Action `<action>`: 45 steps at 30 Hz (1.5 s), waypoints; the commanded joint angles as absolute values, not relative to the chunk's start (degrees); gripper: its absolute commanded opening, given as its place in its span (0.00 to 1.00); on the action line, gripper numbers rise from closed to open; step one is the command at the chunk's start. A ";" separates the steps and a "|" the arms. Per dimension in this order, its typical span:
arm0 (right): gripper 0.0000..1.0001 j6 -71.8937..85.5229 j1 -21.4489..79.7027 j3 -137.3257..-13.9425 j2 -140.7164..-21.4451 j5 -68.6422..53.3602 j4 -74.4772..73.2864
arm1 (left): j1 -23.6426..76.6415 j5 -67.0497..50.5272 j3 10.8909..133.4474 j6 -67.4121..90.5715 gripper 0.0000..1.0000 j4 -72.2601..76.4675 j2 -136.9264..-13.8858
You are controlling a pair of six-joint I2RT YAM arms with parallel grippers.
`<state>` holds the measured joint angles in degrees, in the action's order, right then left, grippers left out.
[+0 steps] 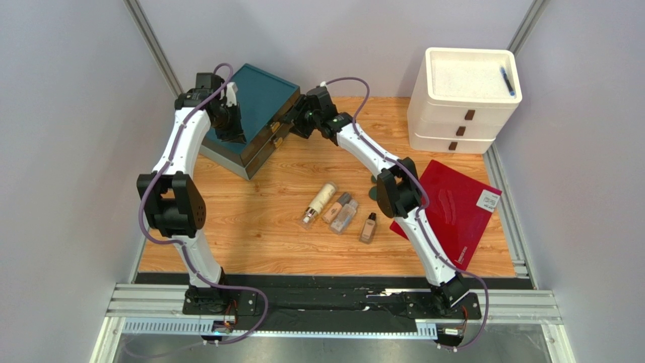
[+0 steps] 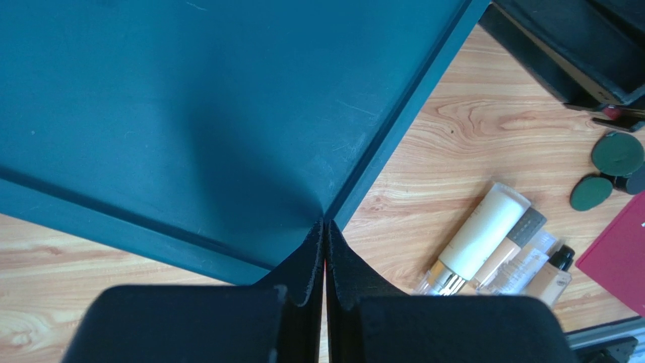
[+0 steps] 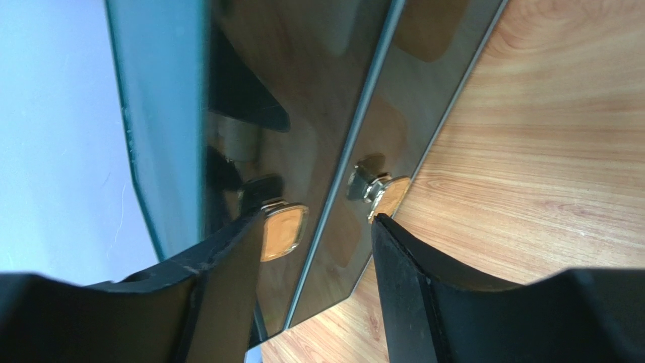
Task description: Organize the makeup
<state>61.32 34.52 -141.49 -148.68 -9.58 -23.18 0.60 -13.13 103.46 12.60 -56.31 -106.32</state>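
— So, starting at the far left, what is there?

— The left gripper (image 2: 325,227), its jaws clenched together on nothing. The tips sit at a corner of the top of a teal box (image 1: 265,98), which stands at the back left of the wooden table (image 1: 250,227).

— And next to it?

— The right gripper (image 3: 318,215) is at the box's glossy front. Its fingers are spread either side of a gold drawer knob, but I cannot tell whether they pinch it.

— Where is the makeup?

— All of it is outside the box. Four bottles and tubes (image 1: 341,208) lie side by side mid-table. Small round dark compacts (image 2: 617,151) lie just to their right, near a red sheet (image 1: 454,204). At the far right are white drawers (image 1: 454,113) with a blue pen (image 1: 507,79) on top.

— Which step is this?

— Probably opening the box, since nothing is packed yet. The next move calls for a firm hold on the knob and a pull to slide the drawer out, with the left arm steadying the box against sliding.
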 commanded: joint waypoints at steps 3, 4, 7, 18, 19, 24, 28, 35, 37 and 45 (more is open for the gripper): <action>0.58 63.37 35.68 -144.49 -150.47 -10.02 -19.86 | 0.35 -17.40 102.40 12.66 0.00 -57.13 -108.20; 0.59 63.46 35.86 -144.67 -150.64 -10.11 -19.60 | 0.35 -18.27 101.70 12.66 0.00 -57.04 -108.19; 0.59 63.81 36.12 -144.75 -151.17 -10.81 -18.37 | 0.35 -18.90 98.62 12.22 0.00 -56.52 -107.23; 0.54 57.75 38.50 -144.76 -150.73 -8.62 -24.95 | 1.05 -19.69 92.38 11.34 0.00 -55.99 -103.89; 0.49 57.22 38.67 -144.23 -150.04 -7.92 -25.83 | 1.14 -19.77 92.29 11.16 0.00 -55.99 -103.71; 0.22 51.78 38.76 -142.47 -148.10 -1.95 -32.77 | 1.06 -18.90 92.55 10.99 0.00 -56.69 -103.71; 0.14 48.35 38.67 -141.60 -145.65 1.83 -38.39 | 1.05 -18.20 92.90 10.90 0.00 -56.95 -104.15; 0.08 43.07 37.62 -135.89 -139.23 7.29 -44.46 | 1.05 -17.05 94.04 11.42 0.00 -57.13 -105.20; 0.08 42.37 36.74 -133.08 -137.73 7.73 -45.78 | 1.05 -16.88 94.30 11.60 0.00 -57.30 -105.64; 0.08 40.61 35.42 -126.04 -133.77 4.40 -44.56 | 1.05 -19.51 95.01 11.08 0.25 -55.38 -103.55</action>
<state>45.17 37.60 -128.97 -134.87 2.50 -35.77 1.45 -22.44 95.88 13.04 -52.21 -102.98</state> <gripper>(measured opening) 0.084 0.084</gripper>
